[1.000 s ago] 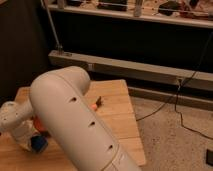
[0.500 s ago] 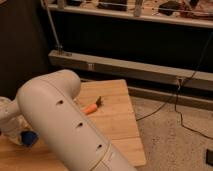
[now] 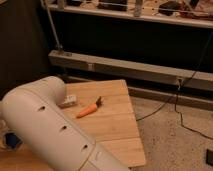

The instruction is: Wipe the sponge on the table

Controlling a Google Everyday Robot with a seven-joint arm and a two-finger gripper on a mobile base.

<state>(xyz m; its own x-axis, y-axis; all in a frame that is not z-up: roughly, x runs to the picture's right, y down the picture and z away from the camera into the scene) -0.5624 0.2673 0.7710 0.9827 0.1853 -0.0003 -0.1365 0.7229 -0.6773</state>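
Camera view: the blue sponge (image 3: pixel 13 142) lies low on the desk (image 3: pixel 116 126) at its far-left edge. The pincer (image 3: pixel 4 138) is just beside it, mostly hidden behind the white arm (image 3: pixel 45 125), so I cannot tell whether it grips anything. This likely fits a wiping stroke or a grasp. Any stroke needs flat pressure, well clear of the carrot (image 3: pixel 87 111).

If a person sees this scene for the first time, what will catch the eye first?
The big white robot arm fills the lower left foreground, over the light wooden table. An orange carrot-shaped toy lies near the table's middle. At the picture's left edge, the end effector is mostly hidden beside the small bright blue sponge.
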